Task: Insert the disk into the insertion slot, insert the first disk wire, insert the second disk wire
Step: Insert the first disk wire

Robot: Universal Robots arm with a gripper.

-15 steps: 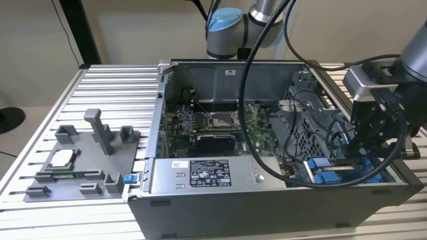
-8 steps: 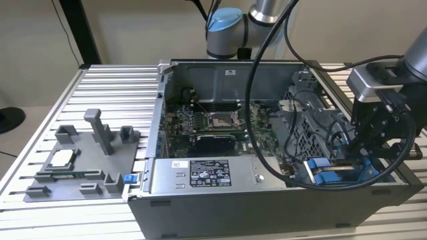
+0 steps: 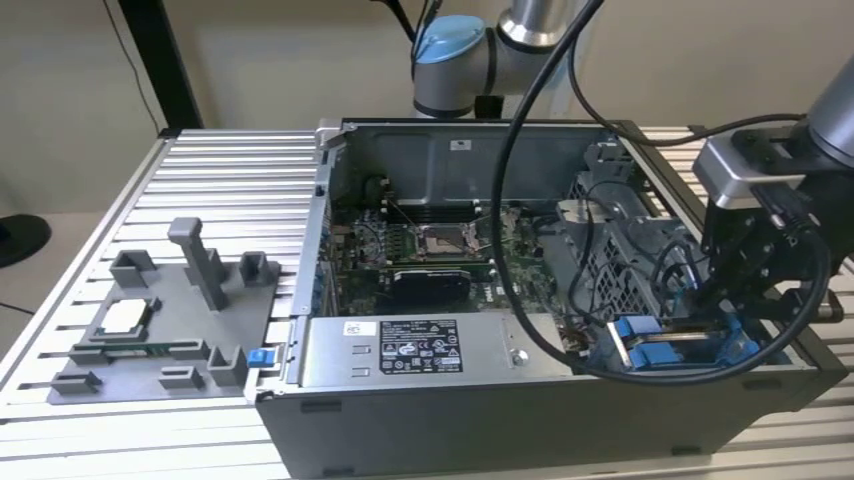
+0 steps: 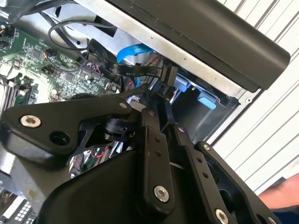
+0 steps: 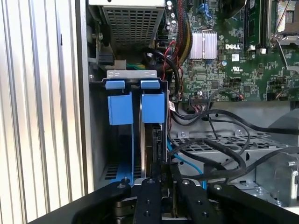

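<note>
- Disk [image 5: 152,144] stands edge-on inside the insertion slot [image 5: 131,73], in line with one of its blue fittings.
- Tool [image 5: 164,171] sits at the disk's near end; grip state cannot be told.
- Black cables [image 5: 219,154] loop just beside it.
- Power-supply box [image 3: 400,350] carries a white printed label.
- Open case [image 3: 534,420] sits on a slatted metal bench [image 3: 227,190].

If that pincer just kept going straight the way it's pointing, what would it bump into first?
Probably the near end of the disk, seated edge-on in the insertion slot right ahead of the pincer; depth is hard to judge.
</note>
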